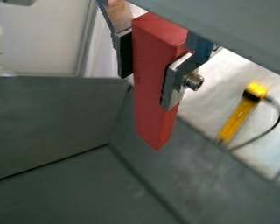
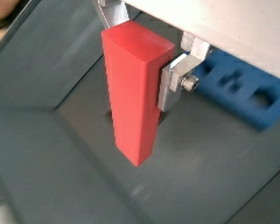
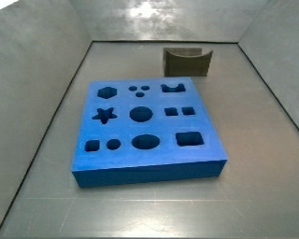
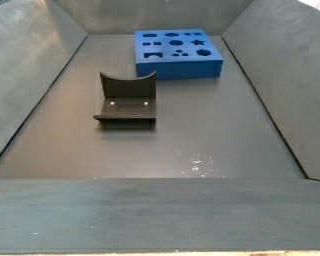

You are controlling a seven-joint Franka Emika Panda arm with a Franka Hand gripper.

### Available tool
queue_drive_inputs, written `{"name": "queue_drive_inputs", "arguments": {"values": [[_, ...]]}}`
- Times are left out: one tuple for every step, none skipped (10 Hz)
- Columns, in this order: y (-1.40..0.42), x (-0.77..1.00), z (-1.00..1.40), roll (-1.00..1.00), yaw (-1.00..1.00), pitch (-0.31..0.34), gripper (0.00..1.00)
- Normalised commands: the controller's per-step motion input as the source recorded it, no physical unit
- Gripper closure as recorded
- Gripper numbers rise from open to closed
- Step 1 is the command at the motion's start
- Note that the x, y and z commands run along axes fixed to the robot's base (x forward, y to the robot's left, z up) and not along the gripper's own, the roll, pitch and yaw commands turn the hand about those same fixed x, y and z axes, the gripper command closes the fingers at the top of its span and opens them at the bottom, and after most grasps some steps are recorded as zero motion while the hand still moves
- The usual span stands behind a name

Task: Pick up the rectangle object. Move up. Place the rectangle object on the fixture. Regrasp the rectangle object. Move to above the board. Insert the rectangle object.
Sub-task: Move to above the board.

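My gripper [image 1: 152, 70] is shut on the red-orange rectangle object [image 1: 154, 87], which hangs lengthwise down between the silver fingers [image 1: 178, 83] in both wrist views. The bar [image 2: 133, 96] is well above the grey floor, its lower end free. Beyond the gripper [image 2: 143, 74] a corner of the blue board [image 2: 241, 87] shows. In both side views the board [image 3: 146, 126] [image 4: 179, 52] lies flat with its dark cutouts open, and the fixture [image 3: 187, 62] [image 4: 127, 100] stands apart from it with nothing in its notch. Neither side view shows the gripper or the bar.
Sloping grey walls [image 3: 52, 103] enclose the floor on all sides. Outside the wall, a yellow tool with a black cable [image 1: 241, 109] lies on a pale surface.
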Motion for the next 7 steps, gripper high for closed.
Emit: {"name": "queue_drive_inputs", "arguments": {"values": [[-1.00, -0.08, -0.10, -1.00, -0.15, -0.057, 1.00], [-1.00, -0.08, -0.10, -1.00, -0.15, -0.055, 1.00], [-1.00, -0.09, -0.10, -1.00, -0.15, -0.048, 1.00], [-1.00, -0.10, -0.10, -1.00, -0.15, -0.046, 1.00], [-1.00, -0.10, -0.10, -0.91, -0.13, -0.043, 1.00], [-1.00, -0.11, -0.10, -0.67, -0.09, -0.034, 1.00], [-0.92, -0.11, -0.10, -0.38, -0.04, -0.026, 1.00]]}}
